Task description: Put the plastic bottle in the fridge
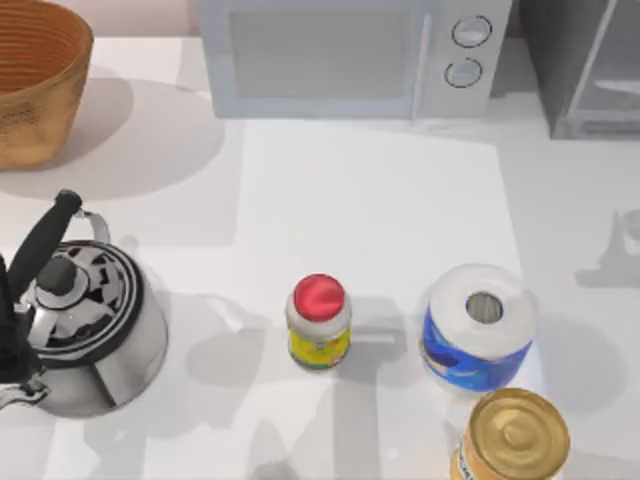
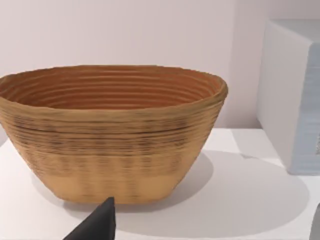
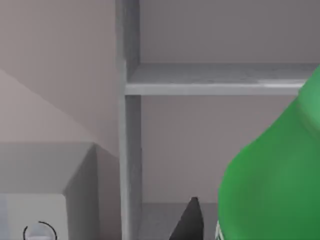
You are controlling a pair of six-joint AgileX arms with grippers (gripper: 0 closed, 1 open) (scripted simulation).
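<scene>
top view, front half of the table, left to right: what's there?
Kettle → red-capped jar → paper roll. The gold-lidded can overlaps the roll's span, so I leave it unplaced.

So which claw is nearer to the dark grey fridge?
Right. The right claw faces the open dark grey fridge shelves, with the green plastic bottle. The left claw is at the woven basket, across the table.

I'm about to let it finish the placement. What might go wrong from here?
The bottle sits close to the right wrist camera, facing the fridge and its shelf. It might clip the shelf edge or the upright frame going in. If it is released tilted, it may topple on the fridge floor.
</scene>
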